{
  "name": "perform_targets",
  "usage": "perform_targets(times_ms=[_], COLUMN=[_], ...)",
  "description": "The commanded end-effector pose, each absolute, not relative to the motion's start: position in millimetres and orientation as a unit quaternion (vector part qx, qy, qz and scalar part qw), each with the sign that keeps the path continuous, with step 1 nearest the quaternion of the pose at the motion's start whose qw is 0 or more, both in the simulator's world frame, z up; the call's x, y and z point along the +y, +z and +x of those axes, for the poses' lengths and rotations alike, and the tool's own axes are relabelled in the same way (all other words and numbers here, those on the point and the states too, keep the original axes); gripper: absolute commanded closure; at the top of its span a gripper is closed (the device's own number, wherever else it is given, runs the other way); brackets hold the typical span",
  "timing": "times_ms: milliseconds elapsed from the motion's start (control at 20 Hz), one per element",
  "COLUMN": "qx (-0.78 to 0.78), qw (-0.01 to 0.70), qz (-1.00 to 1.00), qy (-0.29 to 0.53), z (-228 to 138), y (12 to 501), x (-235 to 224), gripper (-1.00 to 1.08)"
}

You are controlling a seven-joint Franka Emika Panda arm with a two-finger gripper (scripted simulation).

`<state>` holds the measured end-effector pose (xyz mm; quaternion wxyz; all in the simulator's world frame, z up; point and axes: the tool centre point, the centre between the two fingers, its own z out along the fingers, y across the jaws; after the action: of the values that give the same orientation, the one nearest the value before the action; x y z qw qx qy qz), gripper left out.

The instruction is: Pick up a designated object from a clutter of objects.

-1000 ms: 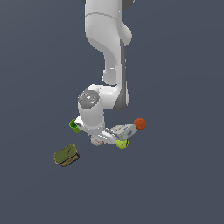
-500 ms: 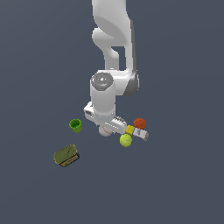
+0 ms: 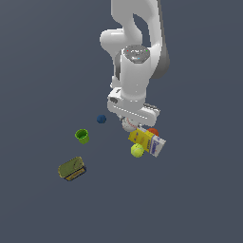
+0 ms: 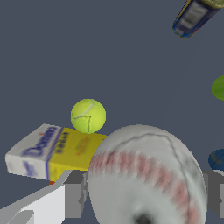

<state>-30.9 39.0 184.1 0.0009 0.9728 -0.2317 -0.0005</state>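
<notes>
The white baseball with red stitching (image 3: 127,125) sits between my gripper's (image 3: 128,121) fingers, held above the floor. In the wrist view the baseball (image 4: 146,175) fills the frame between the two grey fingers (image 4: 73,194), and the gripper (image 4: 146,194) is shut on it. The rest of the clutter lies below. The white-yellow-purple box (image 3: 147,140) is just to the exterior view's right of the baseball, with the orange ball (image 3: 153,131) behind it and the yellow-green tennis ball (image 3: 137,150) in front.
A dark blue ball (image 3: 101,119), a green cup (image 3: 82,136) and an olive flat tin (image 3: 71,169) lie to the exterior view's left. The wrist view shows the tennis ball (image 4: 88,116), box (image 4: 52,151), tin (image 4: 192,15), cup edge (image 4: 218,87) and blue ball (image 4: 216,159).
The arm has swung toward the exterior view's right and risen, carrying the baseball up out of the clutter. The blue ball, hidden before, now shows.
</notes>
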Motion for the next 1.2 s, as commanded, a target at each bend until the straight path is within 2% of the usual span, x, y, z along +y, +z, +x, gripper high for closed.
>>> perform_targets(times_ms=[0, 750, 1150], qx=[-0.232, -0.232, -0.232], qw=[0.002, 0.002, 0.001], qz=[0.973, 0.973, 0.973], qy=[0.001, 0.001, 0.000], z=[-42.2, -108.9, -130.8], y=[205.6, 332.5, 379.6], x=[57.6, 173.8, 218.0], gripper=[1.08, 1.08, 1.08])
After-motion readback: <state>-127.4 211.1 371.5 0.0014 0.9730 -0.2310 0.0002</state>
